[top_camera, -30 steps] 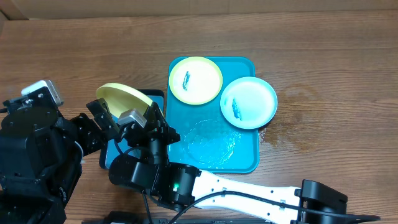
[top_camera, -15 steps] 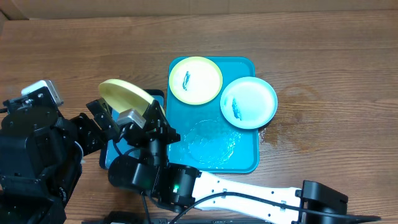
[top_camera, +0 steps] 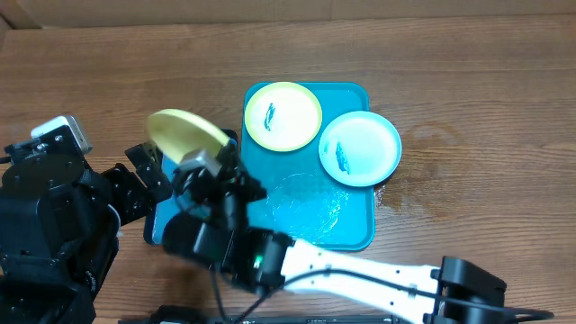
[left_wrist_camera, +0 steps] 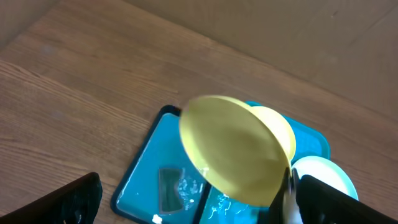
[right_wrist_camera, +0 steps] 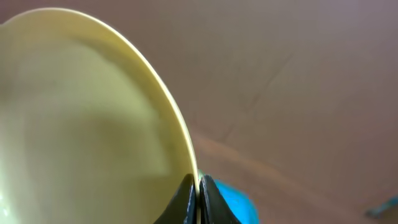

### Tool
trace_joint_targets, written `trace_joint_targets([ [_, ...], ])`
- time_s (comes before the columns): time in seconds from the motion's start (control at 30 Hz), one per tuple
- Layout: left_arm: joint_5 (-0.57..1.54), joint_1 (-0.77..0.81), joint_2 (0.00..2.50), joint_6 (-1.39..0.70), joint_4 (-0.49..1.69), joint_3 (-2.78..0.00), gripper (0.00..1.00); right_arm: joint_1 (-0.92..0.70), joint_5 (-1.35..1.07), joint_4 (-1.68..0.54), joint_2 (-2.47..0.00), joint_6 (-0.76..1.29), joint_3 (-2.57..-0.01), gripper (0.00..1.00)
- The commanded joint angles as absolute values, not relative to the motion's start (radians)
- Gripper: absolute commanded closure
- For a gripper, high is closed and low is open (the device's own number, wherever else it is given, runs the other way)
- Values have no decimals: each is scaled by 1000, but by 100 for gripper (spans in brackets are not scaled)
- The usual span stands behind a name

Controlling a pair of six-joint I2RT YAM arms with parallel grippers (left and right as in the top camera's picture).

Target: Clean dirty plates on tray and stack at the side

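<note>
Overhead and wrist views, right arm carrying one plate. The right gripper (right_wrist_camera: pixel 198 193) is clamping the rim of a yellow-green plate (top_camera: pixel 186 132), its two fingers pressing together on the thin edge, as the right wrist view is showing. The plate is hanging tilted in the air, its hollow face turning toward the left arm. It is sitting above the far left part of the small tray (left_wrist_camera: pixel 140 180), with the grey sponge (left_wrist_camera: pixel 169 190) lying nearer. No smear is showing on the face in view; its other face is hidden.

The left gripper (top_camera: pixel 148 171) is waiting with its fingers spread wide and holding nothing, just beside the held plate on its near left side.

The large tray (top_camera: pixel 355 225) is lying to the right of the held plate. It is carrying a second yellow-green plate (top_camera: pixel 283 115) at its far left corner and a pale blue-white plate (top_camera: pixel 360 148) overhanging its right rim. Each is bearing a dark blue smear.

The deciding relation: the gripped rim is pointing down toward the near right, so the plate's free edge is leaning up and to the far left. The sponge is lying lower and nearer than the plate, and bare table (top_camera: pixel 108 81) is opening to the left and far side. Judging from this, wiping is calling for a lowering move, and stacking for a swing to the left with the plate levelling. The left arm is the nearer helper.
</note>
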State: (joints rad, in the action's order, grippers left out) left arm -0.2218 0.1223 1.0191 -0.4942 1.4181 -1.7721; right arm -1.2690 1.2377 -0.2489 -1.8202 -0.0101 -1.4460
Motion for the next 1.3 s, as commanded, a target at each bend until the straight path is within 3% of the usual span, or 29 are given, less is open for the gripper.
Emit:
trace_joint_targets([
  [0.0,-236,117,1018,-479,1418,-1790,0,-1198,956,-365,-1784,342,-1461,96],
  [0.17,-236,117,1019,-479,1417,-1790,0,-1039,378,-482,-1763,564,-1462,96],
  [0.3,-236,117,1019,-477,1419,-1790,0,-834,-36,-505,-1663,603,-1462,96],
  [0.43,-236,117,1019,-470,1429,-1790,0,-578,-274,-586,-1534,608,-1462,96],
  [0.67,-236,117,1019,-448,1428,-1790,0,-17,-161,-1019,-1475,634,-1457,96],
  [0.87,-236,117,1019,-448,1428,-1790,0,319,-49,-1128,-1575,595,-1333,96],
  [1.03,-236,117,1019,-448,1429,-1790,0,395,-45,-1000,-1646,595,-1127,96],
  [1.27,-236,117,1019,-448,1428,-1790,0,318,-22,-900,-1656,595,-960,96],
])
